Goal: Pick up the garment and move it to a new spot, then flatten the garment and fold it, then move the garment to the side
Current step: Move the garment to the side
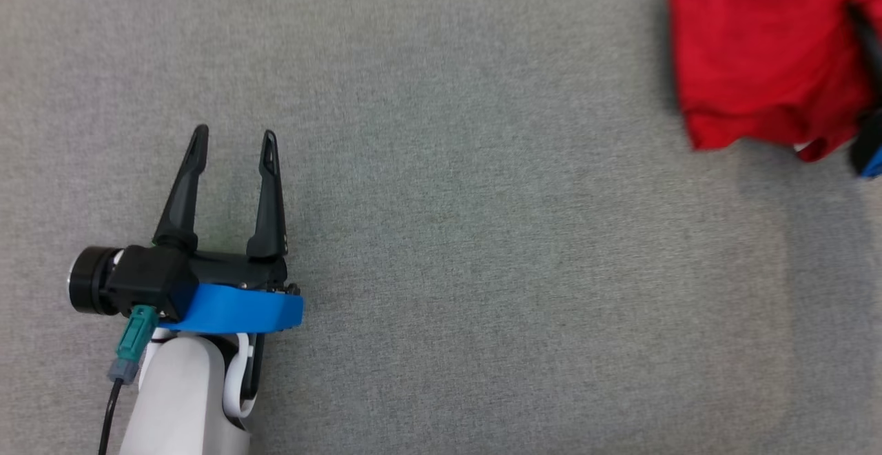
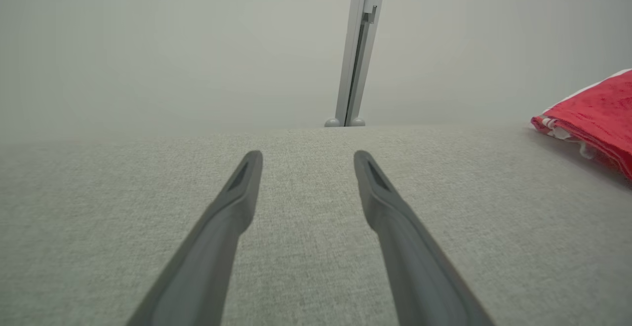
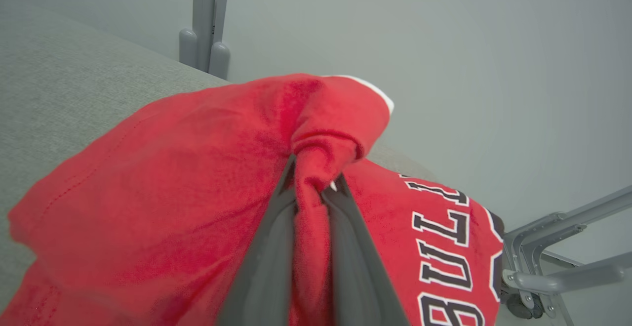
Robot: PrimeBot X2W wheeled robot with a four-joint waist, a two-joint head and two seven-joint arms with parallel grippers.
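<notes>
At far right, right gripper (image 3: 315, 180) pinches the bunched red jersey (image 1: 765, 48), left gripper (image 1: 234, 141) spread idle; likely carrying, set-down next.

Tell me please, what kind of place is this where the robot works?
Probably a robot test room or lab, not a home. The work surface is a wide table covered in grey fabric, behind it stand plain pale panels joined by a metal post, and a wheeled metal frame stands beside.
</notes>
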